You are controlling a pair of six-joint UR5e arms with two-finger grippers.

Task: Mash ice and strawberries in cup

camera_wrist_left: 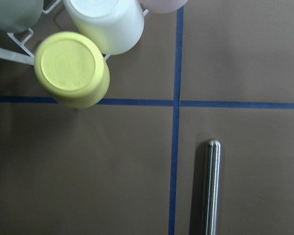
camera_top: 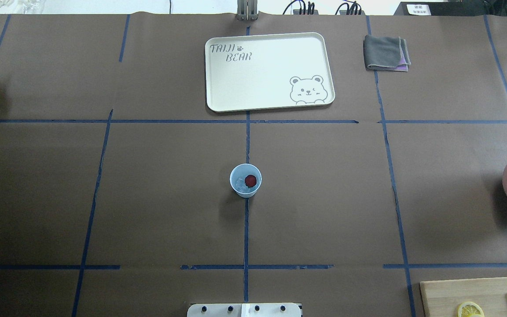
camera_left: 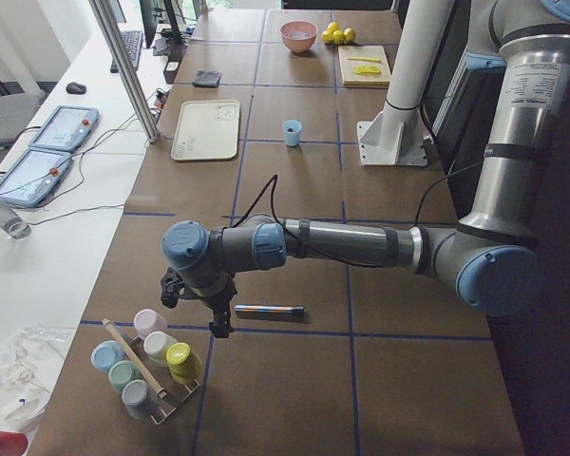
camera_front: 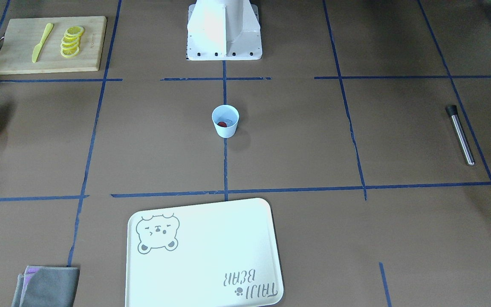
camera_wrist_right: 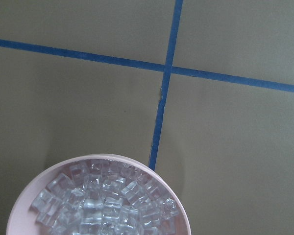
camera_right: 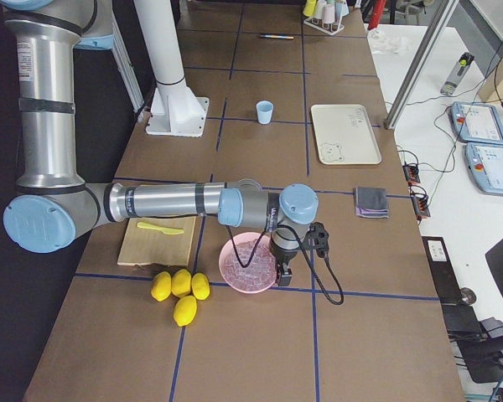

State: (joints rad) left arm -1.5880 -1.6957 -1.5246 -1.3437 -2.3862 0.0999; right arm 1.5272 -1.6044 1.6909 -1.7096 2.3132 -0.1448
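Note:
The light blue cup (camera_front: 225,121) stands upright at the middle of the table, also seen in the overhead view (camera_top: 245,180). Inside it lie a red strawberry (camera_top: 250,180) and some ice (camera_top: 239,183). No gripper is near the cup. My left gripper (camera_left: 192,309) hangs far to the left, over a steel muddler (camera_left: 269,310) next to a rack of cups. My right gripper (camera_right: 302,255) hovers at the edge of the pink bowl (camera_right: 226,268). Both show only in the side views, and both are wide open.
The muddler (camera_front: 460,134) lies flat on the table. The pink bowl (camera_wrist_right: 15,213) holds many ice cubes (camera_wrist_right: 103,200). A cream tray (camera_top: 218,94), a grey cloth (camera_top: 383,53), a cutting board (camera_front: 19,59) with lemon slices (camera_front: 71,41) and whole lemons (camera_right: 180,289) are spread around.

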